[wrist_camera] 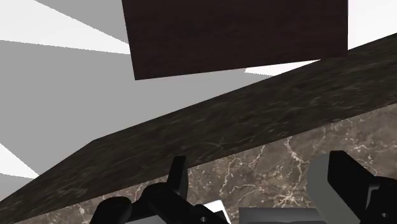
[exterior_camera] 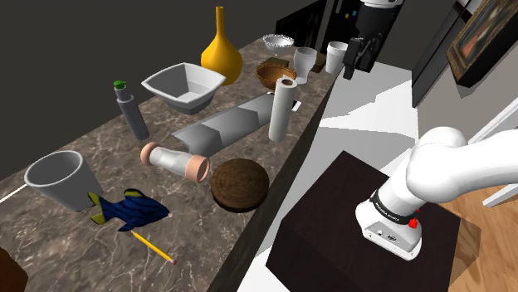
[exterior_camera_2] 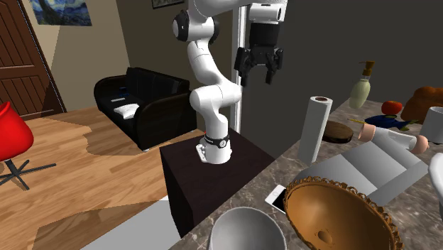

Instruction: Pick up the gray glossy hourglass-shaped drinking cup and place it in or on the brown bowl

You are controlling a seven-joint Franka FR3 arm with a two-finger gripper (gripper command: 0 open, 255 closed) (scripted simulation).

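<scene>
Grey cup (exterior_camera: 305, 63) stands between the brown bowl (exterior_camera: 276, 73) and a white cup (exterior_camera: 336, 56). Gripper (exterior_camera_2: 259, 74) hangs high near the counter (exterior_camera: 75, 137) edge, jaws wide apart, empty. Descending off-line, a finger could topple either cup.

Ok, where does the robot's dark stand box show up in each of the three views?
Shoulder view: the stand sits at lower right, beside the marble counter.
Second exterior view: the stand is low in the middle, left of the marble counter.
Wrist view: the stand is the dark slab beyond the counter's front edge.
Shared landmark: the marble counter, next to the stand in every view.
</scene>
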